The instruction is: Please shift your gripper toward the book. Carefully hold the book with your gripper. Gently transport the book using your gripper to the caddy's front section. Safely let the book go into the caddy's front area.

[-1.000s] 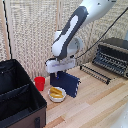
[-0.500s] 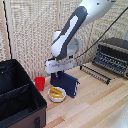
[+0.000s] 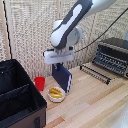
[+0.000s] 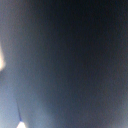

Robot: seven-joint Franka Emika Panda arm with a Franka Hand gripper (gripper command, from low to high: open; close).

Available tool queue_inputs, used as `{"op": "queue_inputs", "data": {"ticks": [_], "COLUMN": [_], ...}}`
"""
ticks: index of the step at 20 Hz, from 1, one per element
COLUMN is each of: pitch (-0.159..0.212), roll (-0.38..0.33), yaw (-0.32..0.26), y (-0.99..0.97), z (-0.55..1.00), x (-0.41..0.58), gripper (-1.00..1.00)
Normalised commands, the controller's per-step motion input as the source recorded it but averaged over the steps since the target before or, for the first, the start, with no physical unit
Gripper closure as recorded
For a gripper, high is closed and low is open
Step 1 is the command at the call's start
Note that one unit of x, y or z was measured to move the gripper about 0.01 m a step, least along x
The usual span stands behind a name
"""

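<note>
Down at the front the caddy (image 3: 20, 100) sits on the desk (image 3: 95, 107). Just past it there's a bowl (image 3: 56, 93) and red cup (image 3: 39, 83). Behind those, the gripper (image 3: 58, 61) has its fingers clamped on the book (image 3: 62, 77), hanging upright above the bowl. Toaster oven (image 3: 111, 56) is furthest back.

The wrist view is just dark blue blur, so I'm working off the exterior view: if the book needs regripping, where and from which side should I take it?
Take the book by its top edge, coming straight down from above. It hangs upright under the end effector, thin and flat, so the fingers can close across its thickness. Its lower corner sits near the bowl.
</note>
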Motion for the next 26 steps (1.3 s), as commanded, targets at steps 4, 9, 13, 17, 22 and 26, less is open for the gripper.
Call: {"op": "queue_inputs", "data": {"ticks": [4, 9, 13, 17, 22, 26], "pitch": [0.0, 0.016, 0.04, 0.012, 0.002, 0.0], "roll": [0.028, 0.02, 0.027, 0.088, 0.1, 0.067], "yaw": [0.0, -0.017, -0.111, -0.171, -0.192, -0.228], "y": [-0.03, 0.05, 0.23, 0.17, 0.17, 0.13], "z": [1.0, 1.0, 0.89, 0.62, 0.47, 0.43], "x": [0.384, 0.267, 0.052, -0.129, -0.169, -0.161], "gripper": [1.0, 1.0, 1.0, 1.0, 1.0, 1.0]}}
